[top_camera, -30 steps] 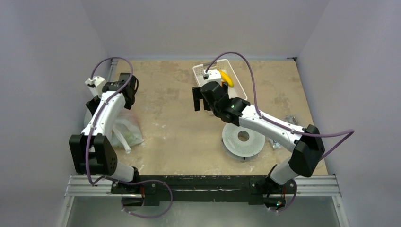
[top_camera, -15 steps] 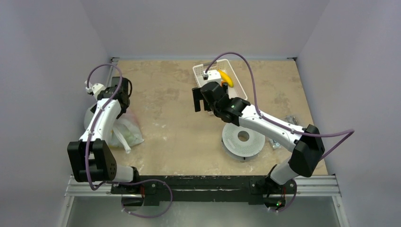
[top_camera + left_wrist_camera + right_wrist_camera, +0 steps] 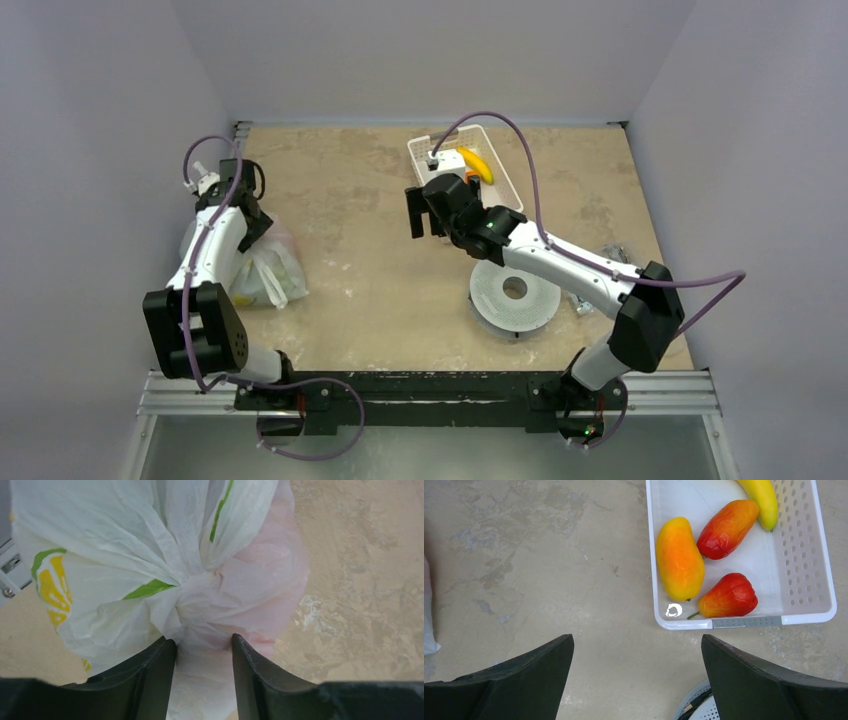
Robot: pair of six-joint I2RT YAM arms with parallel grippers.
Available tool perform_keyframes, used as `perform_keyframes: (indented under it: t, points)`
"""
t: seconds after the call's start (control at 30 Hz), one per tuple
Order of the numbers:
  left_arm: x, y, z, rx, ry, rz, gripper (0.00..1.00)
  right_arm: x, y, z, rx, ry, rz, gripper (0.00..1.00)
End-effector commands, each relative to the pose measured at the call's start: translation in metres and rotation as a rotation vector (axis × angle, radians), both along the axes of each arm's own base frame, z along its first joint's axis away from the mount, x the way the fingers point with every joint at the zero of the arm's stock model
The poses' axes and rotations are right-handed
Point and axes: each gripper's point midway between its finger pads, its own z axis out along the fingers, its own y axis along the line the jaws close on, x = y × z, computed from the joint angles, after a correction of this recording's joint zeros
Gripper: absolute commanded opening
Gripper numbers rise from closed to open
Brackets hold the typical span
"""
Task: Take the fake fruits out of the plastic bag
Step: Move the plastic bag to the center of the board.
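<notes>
The left gripper (image 3: 202, 642) points down into the plastic bag (image 3: 125, 555). Its two dark fingers (image 3: 155, 675) stand partway in, and a gathered fold of the thin film lies between them as they close. This looks like the start of a pinch on the bag's skin, not on anything inside it. Just beyond the tips the plastic puckers into a tight knot of creases, which suggests the film is about to be squeezed there so the bag can be lifted or tipped. Further ahead and to the right of the fingers a pink tint (image 3: 270, 580) shows through the white. It is probably one of the fake fruits left inside, though I cannot tell which. To the left, a yellow-green printed disc wraps around the bulge. The bag rests on the table (image 3: 360, 580), which runs on past it.

The right gripper (image 3: 636, 645) hangs over bare table with its jaws spread as wide as they go and nothing between them — it seems to be waiting its turn. Ahead and to its right sits the white basket (image 3: 744, 622). Nearest its front rim lies a red fruit (image 3: 729, 596). A yellow-orange fruit (image 3: 679, 560) lies beside it, a red-and-orange fruit (image 3: 726, 530) further back, and a banana (image 3: 761, 500) against the far wall. So part of the job looks done — the bag is not yet emptied.
</notes>
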Motion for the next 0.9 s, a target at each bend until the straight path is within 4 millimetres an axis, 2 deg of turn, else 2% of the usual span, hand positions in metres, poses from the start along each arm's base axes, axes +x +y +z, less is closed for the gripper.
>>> perform_keyframes:
  t: [0.0, 0.17, 0.27, 0.4, 0.53, 0.6, 0.7, 0.8, 0.87]
  points:
    - [0.031, -0.025, 0.003, -0.106, -0.089, -0.179, 0.37, 0.005, 0.011, 0.007, 0.031, -0.013, 0.021, 0.99]
    - [0.044, -0.044, 0.001, -0.189, -0.104, -0.284, 0.11, 0.007, 0.018, 0.002, 0.035, 0.002, 0.033, 0.99]
    - [0.047, -0.055, 0.003, -0.226, -0.108, -0.341, 0.03, 0.007, 0.022, -0.002, 0.039, 0.014, 0.041, 0.99]
    - [0.047, -0.064, 0.013, -0.191, -0.11, -0.433, 0.0, 0.007, 0.029, -0.006, 0.049, 0.032, 0.055, 0.99]
    - [0.041, -0.091, 0.032, -0.059, -0.115, -0.622, 0.0, 0.006, 0.035, -0.009, 0.059, 0.05, 0.075, 0.99]
    - [0.031, -0.111, 0.035, -0.021, -0.105, -0.722, 0.0, 0.006, 0.038, -0.007, 0.061, 0.057, 0.085, 0.99]
    - [0.013, -0.144, 0.035, -0.137, -0.158, -0.873, 0.0, 0.005, 0.046, -0.005, 0.086, 0.059, 0.113, 0.99]
    - [-0.006, -0.156, 0.041, -0.164, -0.178, -0.986, 0.0, 0.0, 0.059, -0.006, 0.118, 0.076, 0.178, 0.99]
    - [-0.014, -0.161, 0.039, -0.169, -0.189, -1.033, 0.0, -0.01, 0.072, -0.01, 0.14, 0.102, 0.268, 0.99]
